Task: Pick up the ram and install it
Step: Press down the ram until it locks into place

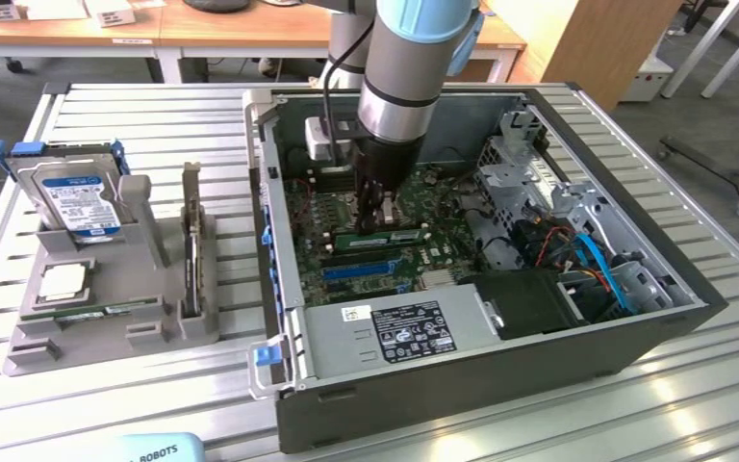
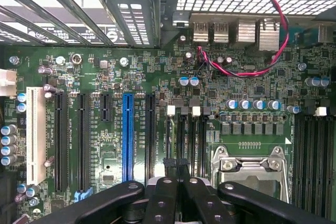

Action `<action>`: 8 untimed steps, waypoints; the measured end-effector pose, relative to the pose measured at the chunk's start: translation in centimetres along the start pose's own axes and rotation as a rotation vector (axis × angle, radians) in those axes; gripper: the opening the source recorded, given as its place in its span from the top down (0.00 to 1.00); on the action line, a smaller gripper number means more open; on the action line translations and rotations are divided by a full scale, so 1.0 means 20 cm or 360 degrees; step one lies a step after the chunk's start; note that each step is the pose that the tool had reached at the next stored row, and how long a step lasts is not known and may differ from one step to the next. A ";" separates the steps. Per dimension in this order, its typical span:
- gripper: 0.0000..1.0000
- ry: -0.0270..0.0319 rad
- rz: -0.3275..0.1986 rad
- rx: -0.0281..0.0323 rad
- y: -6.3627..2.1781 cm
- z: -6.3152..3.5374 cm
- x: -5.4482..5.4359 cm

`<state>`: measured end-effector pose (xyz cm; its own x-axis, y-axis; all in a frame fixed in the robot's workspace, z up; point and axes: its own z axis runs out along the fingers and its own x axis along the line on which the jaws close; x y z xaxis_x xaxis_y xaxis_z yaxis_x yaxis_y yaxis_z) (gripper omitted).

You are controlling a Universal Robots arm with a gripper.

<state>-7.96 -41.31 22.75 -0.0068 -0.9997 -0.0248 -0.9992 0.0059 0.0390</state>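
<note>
Hand (image 1: 376, 223) closed, pressing onto the ram (image 1: 389, 237) on the motherboard (image 2: 131, 77) | ram apparently in its slot; release remains.

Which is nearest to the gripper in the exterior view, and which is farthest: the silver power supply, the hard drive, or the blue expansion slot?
From the gripper, inside the case:
1. Blue expansion slot, on the motherboard just beside it.
2. Silver power supply, at the case's near wall.
3. Hard drive, outside the case, upright in the grey holder at the exterior view's left.

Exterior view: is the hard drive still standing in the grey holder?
Yes, the hard drive stands upright in the grey holder, outside the computer case.
</note>
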 end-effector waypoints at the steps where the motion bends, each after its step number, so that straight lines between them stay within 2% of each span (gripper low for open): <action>1: 0.90 0.00003 0.0000 -0.00002 0.000 0.000 0.00; 8: 0.90 0.00004 0.0000 -0.00001 0.000 0.004 0.00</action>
<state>-7.96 -41.32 22.68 -0.0068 -0.9997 -0.0246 -0.9992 0.0059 0.0391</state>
